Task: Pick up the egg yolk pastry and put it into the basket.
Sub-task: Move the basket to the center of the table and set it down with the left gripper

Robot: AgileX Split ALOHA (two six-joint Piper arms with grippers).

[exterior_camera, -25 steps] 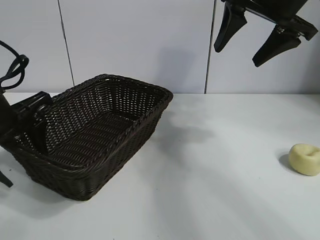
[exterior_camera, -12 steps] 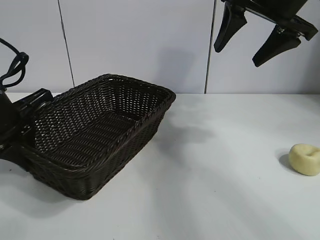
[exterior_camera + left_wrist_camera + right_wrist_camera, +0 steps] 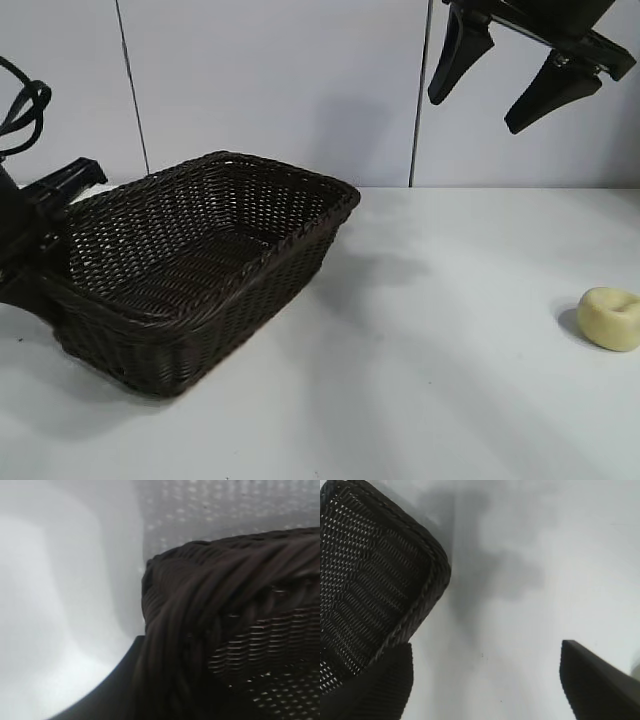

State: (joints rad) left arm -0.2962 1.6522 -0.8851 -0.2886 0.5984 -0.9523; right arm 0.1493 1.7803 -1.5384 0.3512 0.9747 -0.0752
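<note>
Gripping: left gripper [image 3: 45, 215] at the frame's left edge, clamped on the basket's braided rim [image 3: 200, 595], near end tipped up off the table [image 3: 400, 380].
Waiting: right gripper [image 3: 520, 75] in the upper right, high above the table, fingers spread wide, nothing between them.
Basket: dark wicker basket [image 3: 200, 270] in the left half, empty inside as far as visible.
Pastry: egg yolk pastry [image 3: 610, 318] at the right edge, resting on the table, well apart from basket and both grippers, untouched.
Risk, slipping: rim grip narrow; likely to slide off the smooth braid if tilted further, dropping the basket.
Risk, dragging: far corner probably scraping the table, twisting the basket out of the clamp.
Risk, reach: pastry at the edge, possibly nudged off by a careless descent.
Left wrist view only: rim weave close up [image 3: 210, 630], table beyond; no pastry.
Right wrist view only: basket corner [image 3: 395, 590] from above, both fingertips [image 3: 600, 690] apart; pastry barely a pale sliver at the frame's right edge, if that.
Exterior view only: pastry plainly visible.
</note>
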